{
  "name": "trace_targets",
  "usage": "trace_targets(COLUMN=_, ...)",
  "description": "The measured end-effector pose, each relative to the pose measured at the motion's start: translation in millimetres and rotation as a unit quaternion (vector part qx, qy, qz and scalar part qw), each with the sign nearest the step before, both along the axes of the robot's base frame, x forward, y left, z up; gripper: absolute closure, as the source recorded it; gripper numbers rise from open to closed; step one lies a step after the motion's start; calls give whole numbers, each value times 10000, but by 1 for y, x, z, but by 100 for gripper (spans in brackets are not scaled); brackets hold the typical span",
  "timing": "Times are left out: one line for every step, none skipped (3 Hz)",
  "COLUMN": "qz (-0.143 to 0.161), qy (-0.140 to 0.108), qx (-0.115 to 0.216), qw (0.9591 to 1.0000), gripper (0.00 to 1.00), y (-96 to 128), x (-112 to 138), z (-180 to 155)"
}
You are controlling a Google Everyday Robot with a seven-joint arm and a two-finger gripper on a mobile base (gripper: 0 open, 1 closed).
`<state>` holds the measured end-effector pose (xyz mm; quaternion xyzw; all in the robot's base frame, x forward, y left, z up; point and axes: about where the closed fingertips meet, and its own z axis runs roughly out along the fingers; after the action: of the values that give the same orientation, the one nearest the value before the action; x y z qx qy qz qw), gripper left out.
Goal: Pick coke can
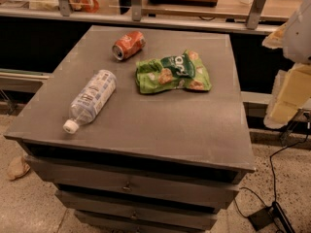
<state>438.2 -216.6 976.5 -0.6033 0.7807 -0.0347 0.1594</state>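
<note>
the grey desk (160, 125) with drawers under it fills most of the view and carries 3 things. at the right edge, off the desk's side, sits a pale yellowish shape that i take for the hand (290, 97); whether it is spread or pressed together i cannot tell. the clear bottle (91, 100) lies on its side at the front left. the green snack bag (173, 73) lies crumpled toward the back. the coke can (129, 44), the smallest, lies on its side at the back left, silver top facing front left, just beside the bag but apart from it.

the step in hand looks like the approach, since the can rests untouched. the hand would do best to come down from above, close across the can's round body rather than its ends, and avoid the bag's near corner. the can is well apart from the hand, to its left and farther back, with the bag between.
</note>
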Motion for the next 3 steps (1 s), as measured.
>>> trace_targets(qz=0, qy=0, qx=0, qw=10000, gripper=0, y=0, x=0, z=0)
trace_targets(qz=-121, qy=-179, qx=142, qw=9997, gripper=0, y=3, x=13, z=-2)
trace_targets(qz=-402, qy=-456, qx=596, qw=9964, gripper=0, y=2, x=34, z=-9)
